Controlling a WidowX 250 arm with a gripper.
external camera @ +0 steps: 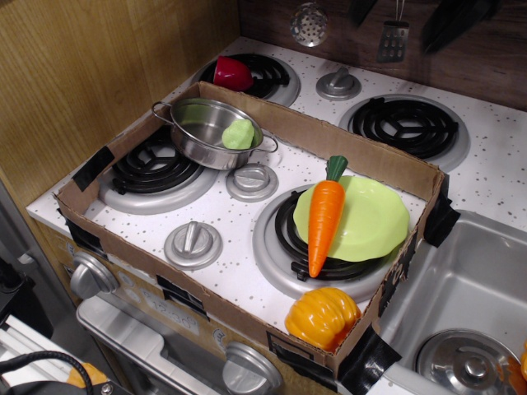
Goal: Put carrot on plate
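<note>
Gripper state cannot be told from the frame; carrot [324, 217] is found lying across the left part of plate [370, 220], long axis from 12 to 6 o'clock, stem at 12, tip overhanging the rim.

The long tapered orange plastic carrot [324, 222] has a smooth, slightly glossy skin and a darker matt green top. The round lime-green plastic plate [369, 220] under it looks smooth with a soft sheen. The squat ribbed orange-yellow plastic pumpkin [322, 317] shines along its ridges. The small steel pot [206, 132] is polished, mirror-bright metal, holding a matt pale green lump [240, 134]. The low brown cardboard wall [165, 284] is rough, dull paper board patched with matt black tape. The white speckled stove top [230, 222] is smooth, its round silver knobs [193, 244] satin-finished plastic.
</note>
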